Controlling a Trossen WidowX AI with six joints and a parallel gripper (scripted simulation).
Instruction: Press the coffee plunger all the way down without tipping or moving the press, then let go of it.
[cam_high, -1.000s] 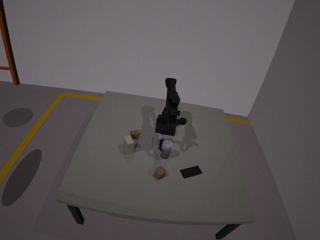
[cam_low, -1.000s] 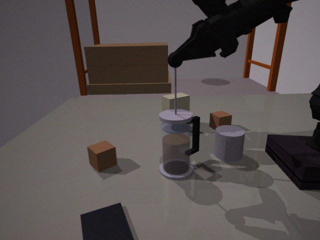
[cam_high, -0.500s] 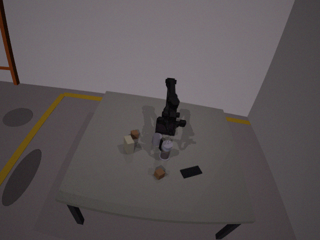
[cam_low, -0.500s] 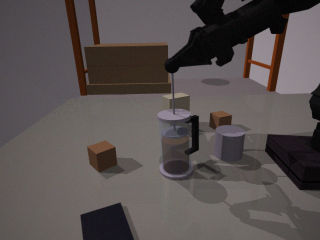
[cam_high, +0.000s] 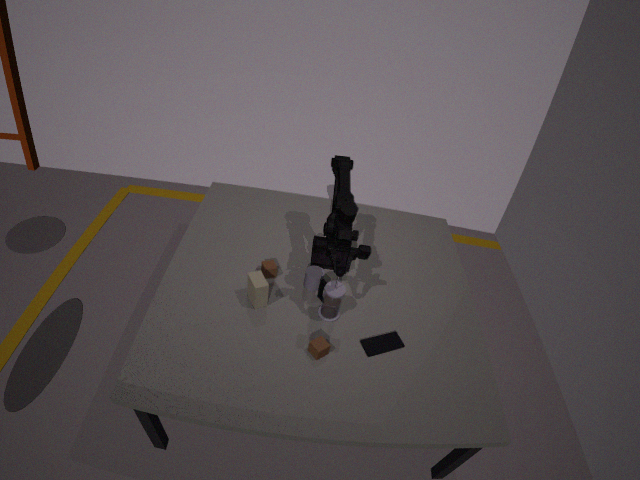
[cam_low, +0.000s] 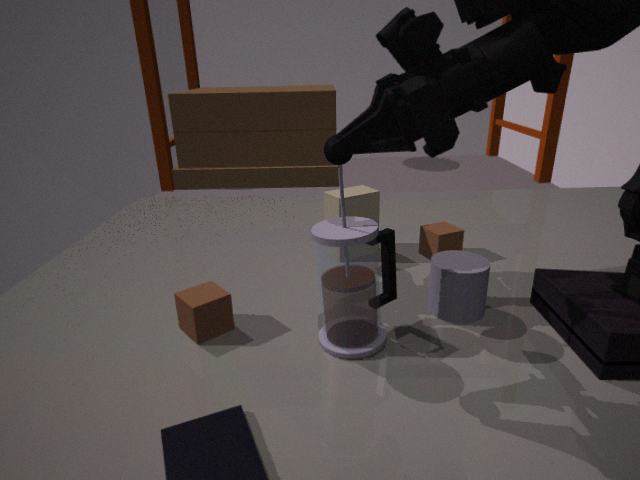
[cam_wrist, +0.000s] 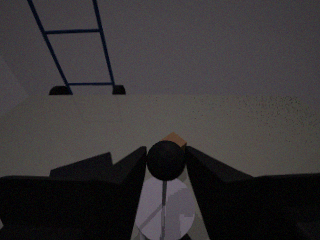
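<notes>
The coffee press (cam_high: 331, 305) (cam_low: 349, 310), a clear beaker with a brown fill and a black handle, stands on the table with its top leaning slightly away from the handle side in the exterior view. Its pale lid (cam_high: 334, 289) (cam_low: 330, 232) (cam_wrist: 175, 207) is on. The thin plunger rod (cam_low: 341, 196) (cam_wrist: 164, 195) rises from the lid, a clear length of it showing, and also runs down inside to the fill. My gripper (cam_high: 339, 273) (cam_low: 338, 150) (cam_wrist: 165, 151) is shut on the black round plunger knob, above the lid. The knob's far side is hidden.
A grey cylinder (cam_high: 313, 279) (cam_low: 459, 289) stands close by on the handle side. Orange cubes (cam_high: 319, 347) (cam_low: 204, 311) (cam_high: 269, 268) (cam_low: 440, 240), a cream block (cam_high: 257, 290) (cam_low: 361, 204) and a flat dark slab (cam_high: 382, 343) (cam_low: 211, 444) (cam_wrist: 95, 164) are around the press.
</notes>
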